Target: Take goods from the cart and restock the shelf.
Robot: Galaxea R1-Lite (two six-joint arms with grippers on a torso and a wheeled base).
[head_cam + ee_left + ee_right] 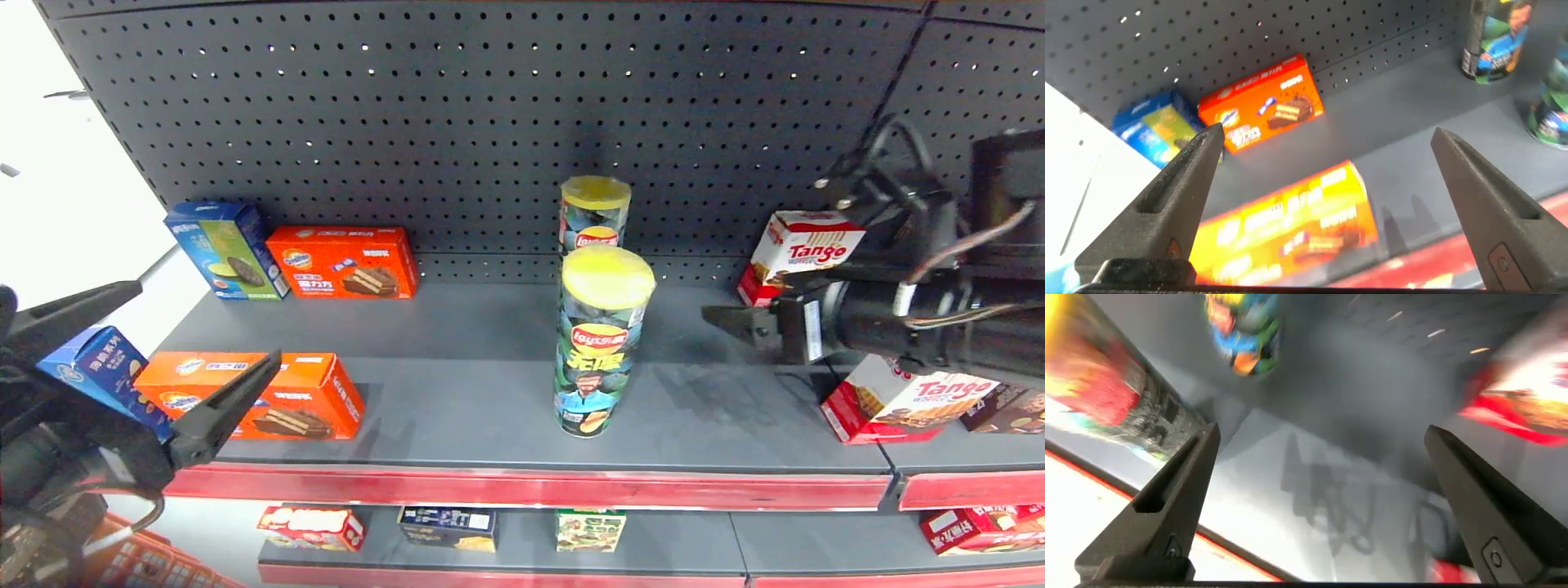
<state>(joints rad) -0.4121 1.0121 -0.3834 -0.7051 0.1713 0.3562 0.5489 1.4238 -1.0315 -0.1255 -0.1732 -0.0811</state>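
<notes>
Quick status from the remote desk: both arms are empty-handed right now. The left gripper is spread wide with nothing between its fingers, hanging low at the left end of the shelf, just above the red cart and in front of the orange box. The right gripper is also wide open and holding nothing. It sits over the right part of the shelf, near the wafer box, with its tips pointing toward the front can. That can stands upright around mid-shelf toward the front edge, yellow lid on top, with the rear can lined up behind it against the pegboard. Neither gripper touches them. My read on handling these chip tubes: light, a stiff-ish cardboard wall that'll dent if I clamp hard, and a glossy wrap that looks slippery. They're tall and narrow too, so I'd bet a nudge high up tips one over. If I have to shift one, I'd come in from the side and close around the body at about the middle or a bit lower, with gentle squeeze. I'd stay off the plastic lid, since I'd guess it just pops off. The next item should come out of the cart, and the left arm looks best placed for that.
</notes>
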